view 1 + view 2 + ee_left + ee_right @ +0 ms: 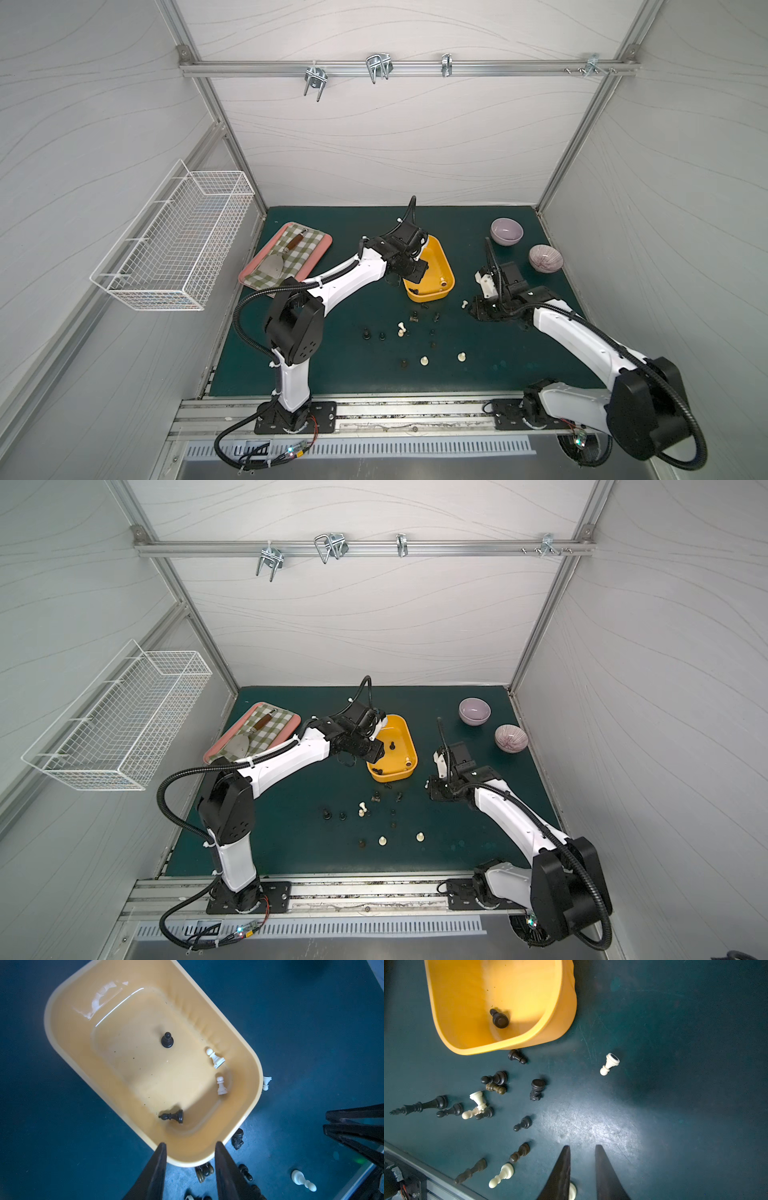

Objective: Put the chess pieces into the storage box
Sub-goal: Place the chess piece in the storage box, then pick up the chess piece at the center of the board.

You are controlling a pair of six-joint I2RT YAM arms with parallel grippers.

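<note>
Four chess pieces [167,1040] lie in the box [438,257] at mid-frame in a top view, with many more scattered on the mat [519,353] just below it, as the left gripper [190,1144] hangs spread and empty over the box's rim and the right gripper [582,1146], slightly parted, holds nothing.

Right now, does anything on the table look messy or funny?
Yes. Most chess pieces lie toppled and scattered on the green mat, outside the yellow box. Only four are in the box, and one black piece there lies on its side.
</note>
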